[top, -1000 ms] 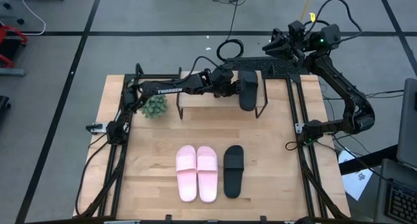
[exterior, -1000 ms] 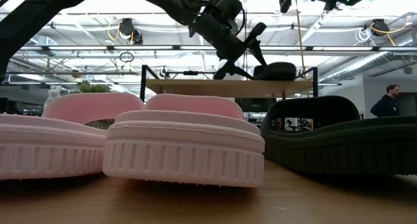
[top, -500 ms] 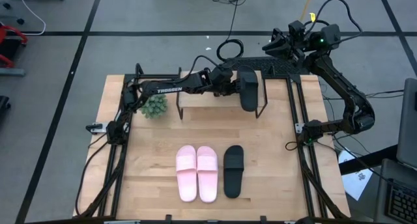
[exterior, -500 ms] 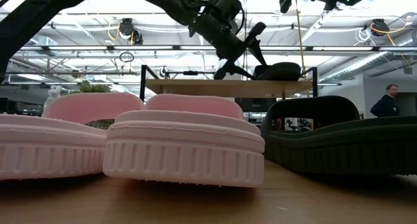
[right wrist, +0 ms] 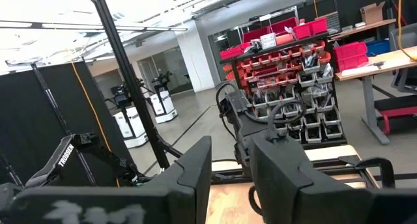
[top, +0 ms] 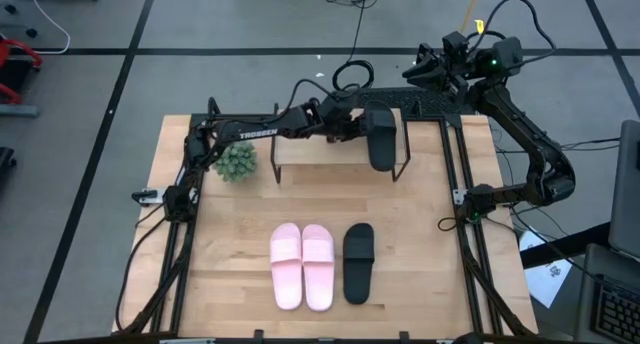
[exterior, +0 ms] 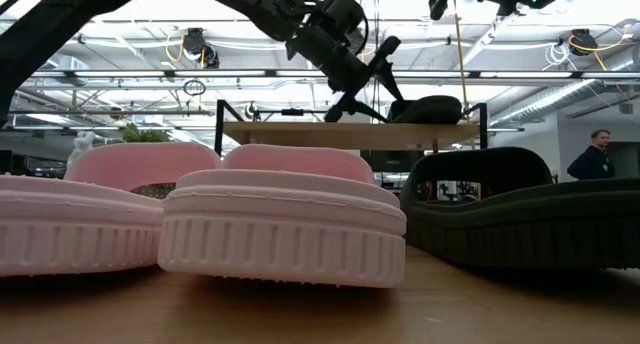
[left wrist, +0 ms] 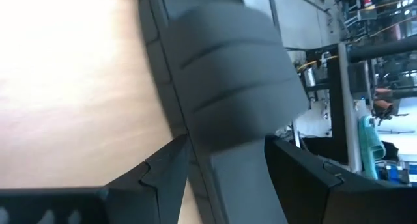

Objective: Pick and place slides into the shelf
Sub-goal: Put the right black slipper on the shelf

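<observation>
Left tool (top: pixel 358 125) spread open beside black slide (top: pixel 380 139) on shelf (top: pixel 310 154) (plant (top: pixel 238 162) nearby); right tool (right wrist: pixel 231 168) parted, raised.

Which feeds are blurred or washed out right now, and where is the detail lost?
Left wrist view: the black slide fills the frame, soft and smeared, and the light wooden shelf plank beside it is blown out pale. Low view: ceiling lights glare behind the left claw. High view: evenly lit and sharp. Right wrist view: the near fingers are blurred.
</observation>
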### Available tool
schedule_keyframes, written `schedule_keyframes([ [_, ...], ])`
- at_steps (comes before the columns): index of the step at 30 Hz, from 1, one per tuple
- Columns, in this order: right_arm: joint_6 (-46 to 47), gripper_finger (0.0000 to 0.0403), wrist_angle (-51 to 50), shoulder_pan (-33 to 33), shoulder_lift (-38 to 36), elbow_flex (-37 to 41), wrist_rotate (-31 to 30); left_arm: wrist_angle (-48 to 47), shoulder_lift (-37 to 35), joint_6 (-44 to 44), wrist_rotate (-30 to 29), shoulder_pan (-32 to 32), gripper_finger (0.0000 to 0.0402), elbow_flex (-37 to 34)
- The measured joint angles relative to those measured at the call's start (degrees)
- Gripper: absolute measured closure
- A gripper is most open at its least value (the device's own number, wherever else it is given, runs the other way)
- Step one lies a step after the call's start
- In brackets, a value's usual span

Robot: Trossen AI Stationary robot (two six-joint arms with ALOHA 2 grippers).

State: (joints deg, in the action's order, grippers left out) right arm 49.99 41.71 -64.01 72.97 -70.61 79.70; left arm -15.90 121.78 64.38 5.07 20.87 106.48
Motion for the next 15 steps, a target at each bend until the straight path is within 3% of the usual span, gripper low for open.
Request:
schedule_keyframes([
  [10,-0.13,0.0310,-0.08,-0.02,0.00,0.00,0.04,-0.44,-1.40,-0.46,1.63,0.48,0.0200,0.00],
  [15,-0.14,0.0310,-0.32,-0.02,0.00,0.00,0.04,-5.75,-4.23,-3.16,-1.66,0.71,0.0200,0.00],
])
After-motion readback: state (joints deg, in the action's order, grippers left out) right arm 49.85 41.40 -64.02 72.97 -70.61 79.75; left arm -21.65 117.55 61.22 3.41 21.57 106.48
